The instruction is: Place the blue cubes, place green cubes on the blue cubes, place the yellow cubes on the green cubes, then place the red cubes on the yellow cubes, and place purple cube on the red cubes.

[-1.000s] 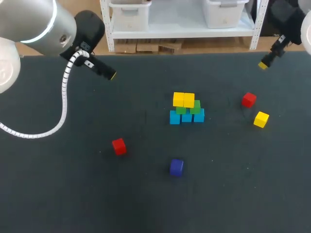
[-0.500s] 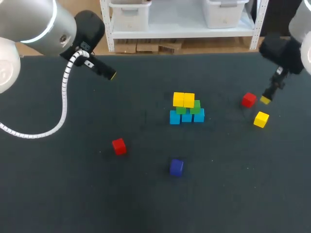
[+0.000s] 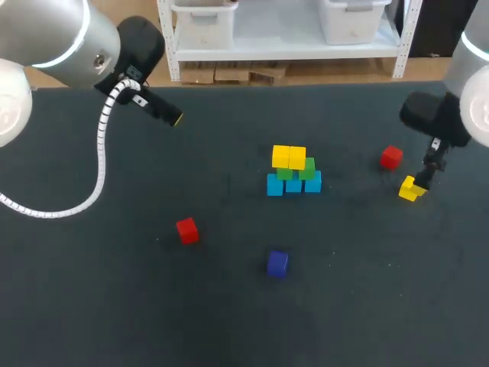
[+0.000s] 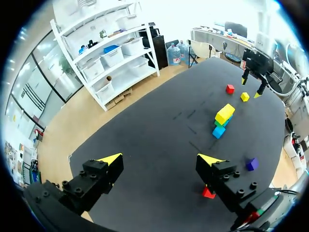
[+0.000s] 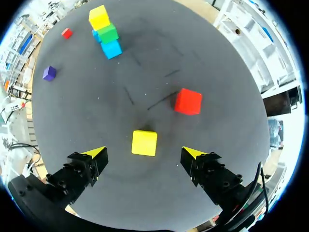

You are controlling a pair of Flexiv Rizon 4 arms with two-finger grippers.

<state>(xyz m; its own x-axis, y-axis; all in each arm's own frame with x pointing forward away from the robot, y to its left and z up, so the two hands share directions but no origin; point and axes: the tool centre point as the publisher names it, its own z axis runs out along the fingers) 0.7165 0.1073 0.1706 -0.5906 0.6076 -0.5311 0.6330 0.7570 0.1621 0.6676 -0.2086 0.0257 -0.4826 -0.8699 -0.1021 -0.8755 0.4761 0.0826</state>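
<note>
– What was covered from the head view?
– The right gripper (image 3: pixel 419 182) hid part of the loose yellow cube (image 3: pixel 407 192). The left arm (image 3: pixel 46 38) and right arm (image 3: pixel 467 115) ran off the edges.
– And the stack (image 3: pixel 294 170)?
– From the right wrist its blue cubes (image 5: pixel 111 49) overlapped, so I couldn't count them. From the left wrist, the left gripper (image 4: pixel 159 158) had one finger (image 4: pixel 219 174) hiding part of a red cube (image 4: pixel 207 194).

The left arm (image 3: pixel 53 38) is a fat silver-grey cylinder with a pale glowing ring and a black wrist (image 3: pixel 141 46). A white coiled cable (image 3: pixel 102 149) loops from it. The left hand (image 4: pixel 160 159) and right hand (image 5: pixel 144 152) have black, screw-studded fingers (image 4: pixel 96 176) with yellow wedge tips.
</note>
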